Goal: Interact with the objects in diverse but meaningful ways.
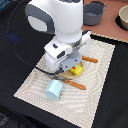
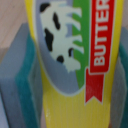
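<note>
The yellow butter block (image 2: 75, 65) fills the wrist view, showing a cow picture and a red BUTTER banner. It stands between my gripper's grey fingers (image 2: 15, 80), whose teal pads press against both of its sides. In the exterior view my gripper (image 1: 71, 69) is low over the round tan plate (image 1: 63, 76), and the butter block (image 1: 76, 71) shows as a yellow corner under it. The pale blue carton (image 1: 54, 90) stands on the mat toward the exterior view's left. The grey two-handled pot (image 1: 93, 13) sits far back. No bread loaf or red ball shows.
Two pieces of wooden-handled cutlery (image 1: 90, 59) (image 1: 76, 85) lie on either side of the plate on a beige striped mat (image 1: 100, 95). A pale bowl (image 1: 123, 19) sits at the back right. A black cable (image 1: 20, 55) loops over the mat's left side.
</note>
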